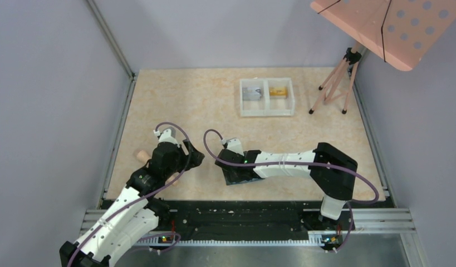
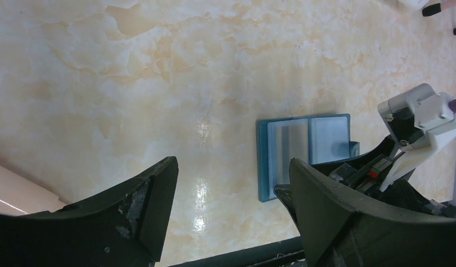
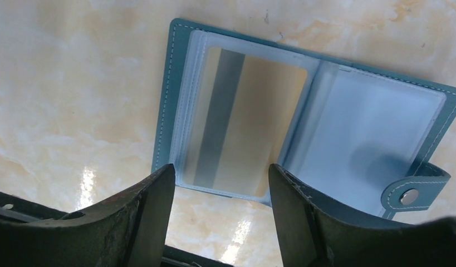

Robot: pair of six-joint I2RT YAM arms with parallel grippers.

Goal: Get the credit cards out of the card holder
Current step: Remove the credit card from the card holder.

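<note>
Right wrist view: my right arm stretches low across the surface, right end effector open and empty above the opened card holder, a credit card in one clear pocket. My left end effector gapes open nearby.

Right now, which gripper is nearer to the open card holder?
Right. The right gripper hangs directly over the card holder, jaws open. The left gripper is off to the holder's left, apart from it, open over the table.
</note>
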